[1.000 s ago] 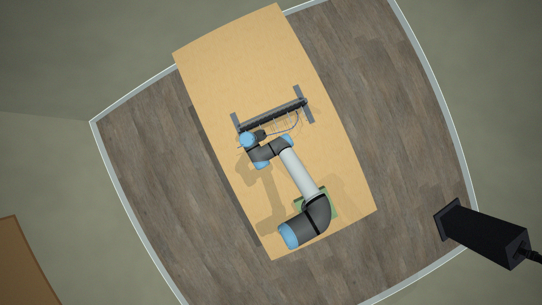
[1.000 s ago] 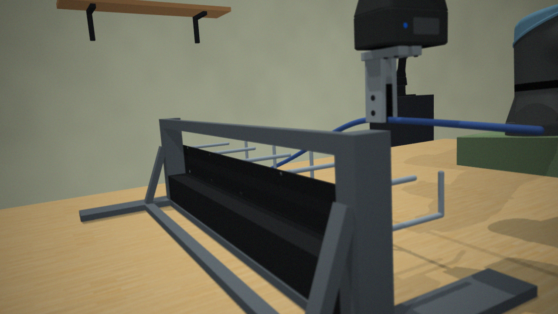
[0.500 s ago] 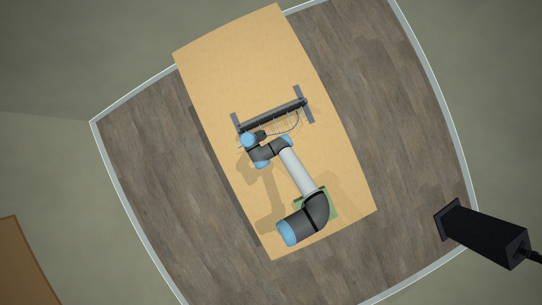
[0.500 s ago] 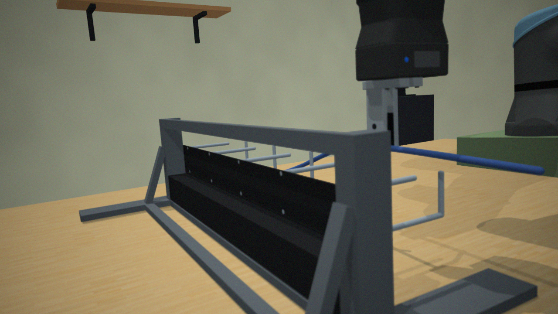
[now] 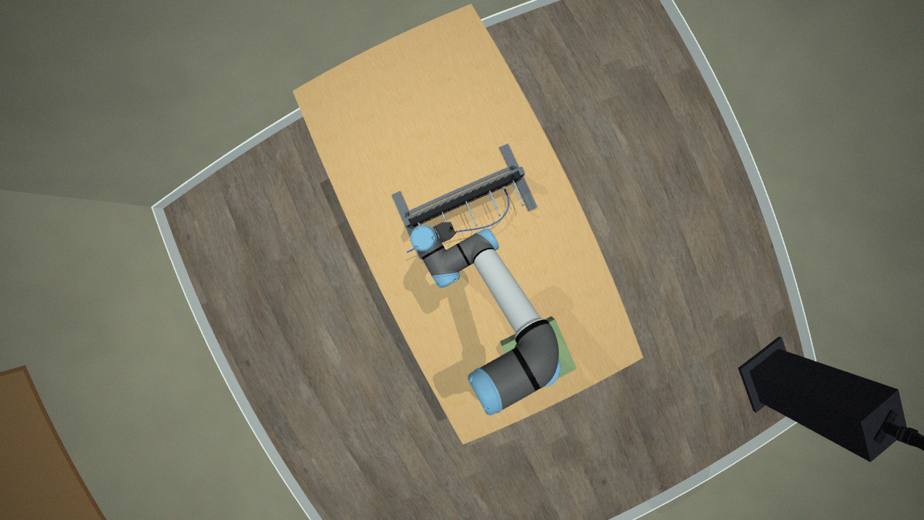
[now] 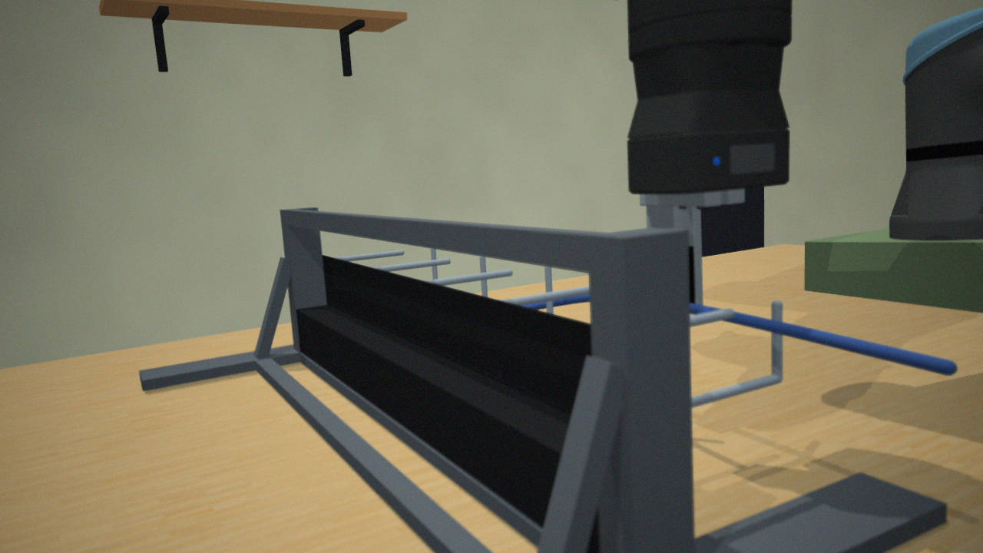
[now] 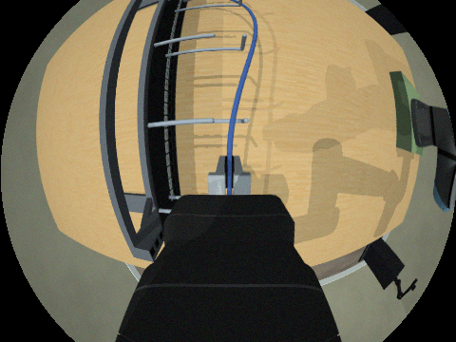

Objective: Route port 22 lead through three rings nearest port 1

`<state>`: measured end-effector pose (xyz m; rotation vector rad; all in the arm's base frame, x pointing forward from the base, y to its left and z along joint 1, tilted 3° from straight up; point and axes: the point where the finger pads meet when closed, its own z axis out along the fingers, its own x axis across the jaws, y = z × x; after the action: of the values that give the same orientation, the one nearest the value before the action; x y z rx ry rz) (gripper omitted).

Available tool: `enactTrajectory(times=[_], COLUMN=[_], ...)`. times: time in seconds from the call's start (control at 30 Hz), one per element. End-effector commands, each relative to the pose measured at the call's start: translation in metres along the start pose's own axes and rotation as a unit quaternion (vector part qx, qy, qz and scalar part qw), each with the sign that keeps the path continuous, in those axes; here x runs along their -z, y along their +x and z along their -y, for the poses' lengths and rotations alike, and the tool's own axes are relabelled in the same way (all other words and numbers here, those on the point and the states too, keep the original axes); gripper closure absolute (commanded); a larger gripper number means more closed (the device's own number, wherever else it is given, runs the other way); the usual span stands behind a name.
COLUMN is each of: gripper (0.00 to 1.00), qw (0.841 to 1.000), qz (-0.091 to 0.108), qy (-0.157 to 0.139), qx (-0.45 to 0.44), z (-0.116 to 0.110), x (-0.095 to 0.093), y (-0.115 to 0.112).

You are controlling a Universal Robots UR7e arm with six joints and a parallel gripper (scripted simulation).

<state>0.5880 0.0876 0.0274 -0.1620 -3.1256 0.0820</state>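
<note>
Gripping the blue lead (image 5: 476, 229) (image 6: 842, 339) (image 7: 234, 119), the tool (image 6: 673, 302) (image 7: 229, 165) is clamped shut on it in front of the rack (image 5: 465, 193) (image 6: 642, 385) (image 7: 143, 119); lead's free end juts past the rack's near upright in the exterior view; rack stands on the table (image 5: 426, 97) (image 6: 82, 426) (image 7: 71, 119)

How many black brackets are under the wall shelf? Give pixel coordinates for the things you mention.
2: a left bracket (image 6: 160, 46) and a right bracket (image 6: 346, 53), as the exterior view shows them. Both ends show, so probably none are hidden.
</note>
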Motion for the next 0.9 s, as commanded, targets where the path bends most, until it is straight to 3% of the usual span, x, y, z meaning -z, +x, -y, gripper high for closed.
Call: enactTrajectory(times=[0.0,0.87], gripper=[1.0,1.0], qw=[1.0,1.0], qz=[0.001,0.001], qy=[0.0,0.0], qx=[0.0,0.0], z=[0.0,0.0], x=[-0.005,-0.019], y=[-0.001,-0.001])
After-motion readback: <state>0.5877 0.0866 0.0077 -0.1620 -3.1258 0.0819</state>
